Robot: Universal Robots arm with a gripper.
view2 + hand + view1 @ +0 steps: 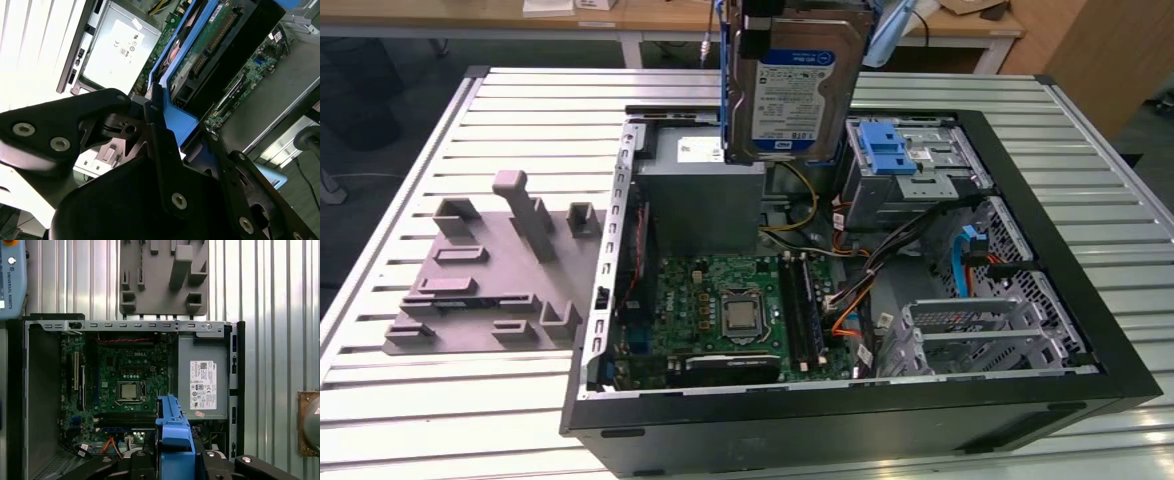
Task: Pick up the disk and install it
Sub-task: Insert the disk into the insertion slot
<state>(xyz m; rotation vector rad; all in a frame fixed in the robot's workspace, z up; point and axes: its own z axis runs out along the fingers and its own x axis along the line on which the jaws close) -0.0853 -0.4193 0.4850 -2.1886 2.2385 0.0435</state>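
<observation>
The pick-up looks done: the jaws grip the disk (794,85) by its blue bracket above the open computer case (1067,300); installing it in the drive cage (907,170) remains.

The tool (165,125) is seen closed on the disk (790,85), its black fingers (162,150) pressed against the blue bracket. The disk is held upright, raised well above the open case.

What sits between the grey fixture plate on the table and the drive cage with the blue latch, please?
In the exterior view, the power-supply box sits between the fixture plate and the drive cage, with the held disk hanging above it.
</observation>
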